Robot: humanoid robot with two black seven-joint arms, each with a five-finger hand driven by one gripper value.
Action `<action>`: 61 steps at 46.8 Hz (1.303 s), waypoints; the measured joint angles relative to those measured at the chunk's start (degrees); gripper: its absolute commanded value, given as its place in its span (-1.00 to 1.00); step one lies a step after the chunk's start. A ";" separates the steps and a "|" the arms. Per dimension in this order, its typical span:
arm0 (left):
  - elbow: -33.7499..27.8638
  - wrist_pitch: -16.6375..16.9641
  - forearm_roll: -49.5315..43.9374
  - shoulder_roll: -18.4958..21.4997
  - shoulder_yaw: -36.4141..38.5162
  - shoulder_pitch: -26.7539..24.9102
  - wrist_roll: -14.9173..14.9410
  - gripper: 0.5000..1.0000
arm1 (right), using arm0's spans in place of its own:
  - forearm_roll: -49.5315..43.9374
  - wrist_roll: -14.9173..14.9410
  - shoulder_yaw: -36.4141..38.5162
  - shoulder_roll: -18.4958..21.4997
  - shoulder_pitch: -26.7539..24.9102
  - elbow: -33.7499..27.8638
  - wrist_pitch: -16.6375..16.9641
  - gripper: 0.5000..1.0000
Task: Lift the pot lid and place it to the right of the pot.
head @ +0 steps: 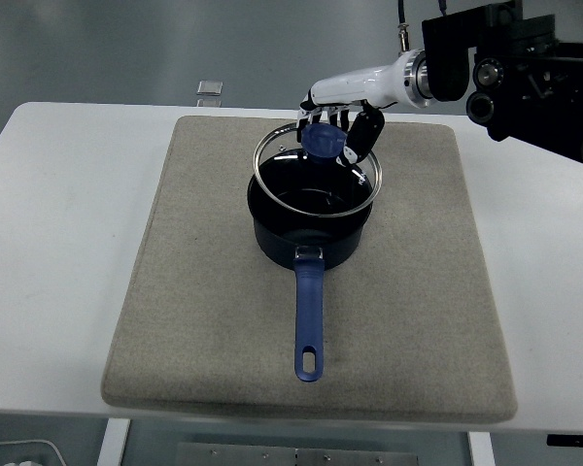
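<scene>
1. The mat [175, 291] is lying on the white surface [49, 243], carrying the pot [306, 238], whose handle [308, 325] is pointing toward the near edge.
2. The lid [316, 165] is hanging tilted just above the pot: lifting looks underway, placing remains.
3. The pot's inside is looking dark; I cannot tell any contents.
4. The right hand [342, 131] is clamping the lid's blue knob [323, 141], fingers curled around it.
5. The bare mat right of the pot is awaiting the lid.

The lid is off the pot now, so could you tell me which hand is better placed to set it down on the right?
Right. The right hand already grips the lid by its blue knob above the pot, and bare mat lies on that side. The left hand is not visible.
</scene>
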 measured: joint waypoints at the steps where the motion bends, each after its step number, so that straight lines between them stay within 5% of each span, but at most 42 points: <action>1: 0.00 0.00 -0.01 0.00 0.00 0.00 0.00 1.00 | 0.00 0.00 -0.02 -0.15 0.29 -0.03 0.19 -1.00; 19: 0.00 0.00 -0.02 0.00 0.00 0.01 0.01 1.00 | -0.64 -0.06 -1.46 -5.98 0.18 -0.77 1.63 -1.00; 42: 0.00 -0.01 0.03 0.00 0.00 0.00 0.01 1.00 | -1.91 -0.18 -4.66 -6.98 -4.46 -8.59 0.65 -1.00; 61: 0.00 0.01 -0.02 0.00 0.00 0.01 0.01 1.00 | -2.20 -0.16 -7.69 -6.67 -10.69 -10.54 -6.19 -1.00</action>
